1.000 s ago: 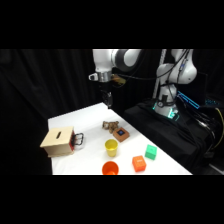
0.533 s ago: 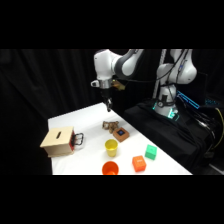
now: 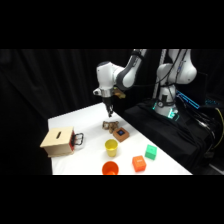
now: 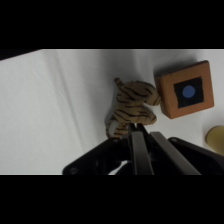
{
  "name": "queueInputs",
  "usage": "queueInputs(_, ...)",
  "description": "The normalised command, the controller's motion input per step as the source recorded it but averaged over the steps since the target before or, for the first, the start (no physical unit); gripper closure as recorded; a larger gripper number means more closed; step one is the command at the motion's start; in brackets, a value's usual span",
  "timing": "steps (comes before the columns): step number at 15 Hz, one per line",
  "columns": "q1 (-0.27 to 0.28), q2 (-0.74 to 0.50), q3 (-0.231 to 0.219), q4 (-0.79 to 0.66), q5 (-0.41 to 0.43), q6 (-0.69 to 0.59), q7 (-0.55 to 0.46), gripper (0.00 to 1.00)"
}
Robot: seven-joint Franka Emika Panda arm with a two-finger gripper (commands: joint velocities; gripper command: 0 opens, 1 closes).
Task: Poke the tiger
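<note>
Approach step: the gripper (image 3: 109, 114), jaws pressed together, hangs just above the tiger (image 4: 131, 109), which lies on the bench (image 3: 90, 150) touching the brown block (image 4: 184, 89) at its 9 o'clock. Next: a short, gentle descent onto the toy.

Both views are dim, with black surroundings and only the white table (image 3: 90, 122) lit from above. The side view is soft throughout; in the wrist view the tiger (image 4: 131, 107) casts a faint shadow and the near linkage is blurred
</note>
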Motion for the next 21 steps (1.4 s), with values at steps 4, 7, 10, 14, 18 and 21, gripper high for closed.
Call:
queueInputs(4,-0.115,0.27,0.076,0.03,0.239,0.36,-0.33,0.91)
queueInputs(7,-0.173,0.29,0.141,0.10,0.221,0.28,-0.32,0.92)
queueInputs(10,-0.234,0.35,0.207,0.16,0.235,0.24,-0.32,0.92)
queueInputs(14,-0.205,0.31,0.181,0.20,0.141,0.14,-0.24,0.92)
queueInputs(18,-0.068,0.00,0.018,0.07,-0.002,-0.08,-0.08,0.93)
queueInputs(21,0.044,-0.43,-0.093,-0.16,-0.111,-0.29,0.02,0.93)
